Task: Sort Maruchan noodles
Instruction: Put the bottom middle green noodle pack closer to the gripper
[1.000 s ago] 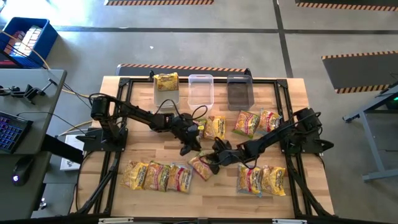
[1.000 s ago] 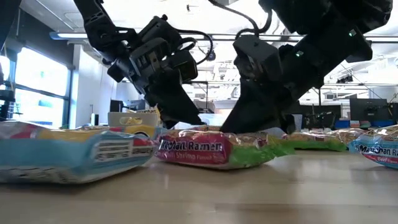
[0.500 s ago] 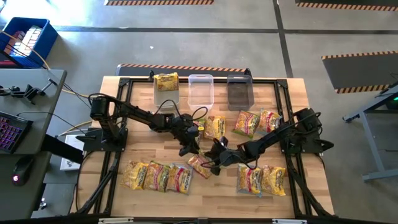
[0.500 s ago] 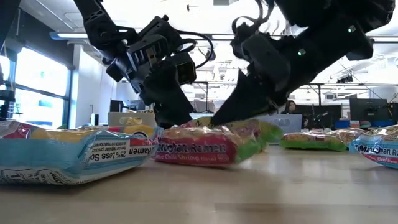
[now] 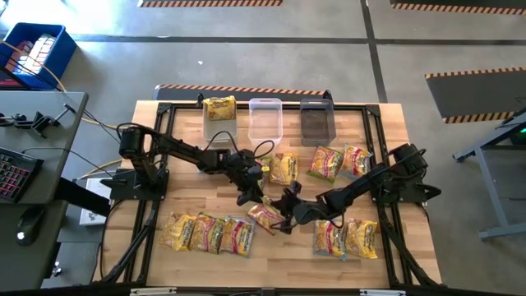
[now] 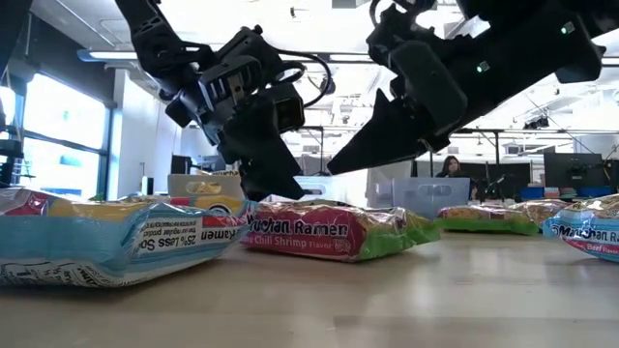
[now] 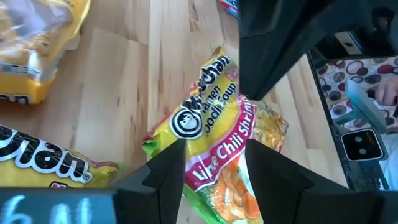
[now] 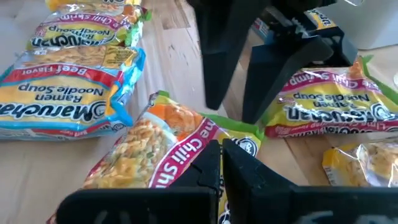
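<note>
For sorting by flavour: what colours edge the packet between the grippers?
Green and pink on the Lime Chili Shrimp packet; left wrist view.

Wooden table point(image 5: 189, 185) — scattered noodle packets point(image 5: 205, 232); three bins point(image 5: 265, 118) at back.

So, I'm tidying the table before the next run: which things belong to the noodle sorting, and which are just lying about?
Job:
- Maruchan noodles, scattered packets
- Lime Chili Shrimp packet, flat under both grippers
- left gripper, open
- right gripper, shut

Not part of it:
- blue crate, on the floor
- keyboard, side desk
</note>
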Motion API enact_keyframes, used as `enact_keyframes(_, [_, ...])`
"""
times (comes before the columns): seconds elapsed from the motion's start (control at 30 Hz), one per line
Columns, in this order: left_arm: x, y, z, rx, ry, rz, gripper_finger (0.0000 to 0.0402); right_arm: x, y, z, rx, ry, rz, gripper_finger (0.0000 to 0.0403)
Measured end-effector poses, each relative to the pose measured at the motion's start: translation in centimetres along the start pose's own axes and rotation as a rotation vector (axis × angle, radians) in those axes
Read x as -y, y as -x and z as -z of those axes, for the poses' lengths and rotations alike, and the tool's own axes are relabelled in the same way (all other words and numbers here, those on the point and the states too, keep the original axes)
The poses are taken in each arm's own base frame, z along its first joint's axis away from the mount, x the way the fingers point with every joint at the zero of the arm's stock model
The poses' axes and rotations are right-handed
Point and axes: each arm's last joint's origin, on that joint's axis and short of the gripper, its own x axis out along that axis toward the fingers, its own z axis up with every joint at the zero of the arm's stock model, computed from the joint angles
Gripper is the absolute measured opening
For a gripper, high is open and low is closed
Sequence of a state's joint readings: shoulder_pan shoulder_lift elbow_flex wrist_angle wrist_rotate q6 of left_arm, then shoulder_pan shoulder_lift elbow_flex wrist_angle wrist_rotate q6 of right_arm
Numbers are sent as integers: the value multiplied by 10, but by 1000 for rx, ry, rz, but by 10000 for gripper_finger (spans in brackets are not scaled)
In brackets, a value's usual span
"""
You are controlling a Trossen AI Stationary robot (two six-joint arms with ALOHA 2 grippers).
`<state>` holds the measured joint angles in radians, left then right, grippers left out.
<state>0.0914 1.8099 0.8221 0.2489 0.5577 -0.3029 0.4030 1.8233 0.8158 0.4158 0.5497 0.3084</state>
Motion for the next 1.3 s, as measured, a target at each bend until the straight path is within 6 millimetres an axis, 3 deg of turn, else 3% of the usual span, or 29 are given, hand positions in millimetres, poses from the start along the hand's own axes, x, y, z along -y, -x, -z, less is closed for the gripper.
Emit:
enact_keyframes(0.1, [-4,3,-1,8,15,-9,159,0,0,1,-15,-51,-11,0])
enact_keyframes(0.23, [-6,6,-2,10,35,-17,159,9,-4,5,-90,-256,-8,17])
enact_keyframes(0.47, [7,23,-6,3,-47,-63,159,19,-10,5,-138,-465,-17,137])
enact_keyframes(0.57, [18,32,-4,0,-89,-159,159,23,-12,6,-174,-513,-12,190])
enact_keyframes(0.73, [30,33,13,-32,-69,-215,159,26,-14,9,-238,-540,-38,231])
enact_keyframes(0.9, [36,26,25,-27,-15,-187,159,27,-16,10,-263,-548,-78,200])
enact_keyframes(1.13, [34,23,30,1,36,-176,159,28,-22,12,-251,-517,-99,97])
enact_keyframes(1.3, [34,23,31,1,42,-177,159,25,-24,9,-193,-378,-127,34])
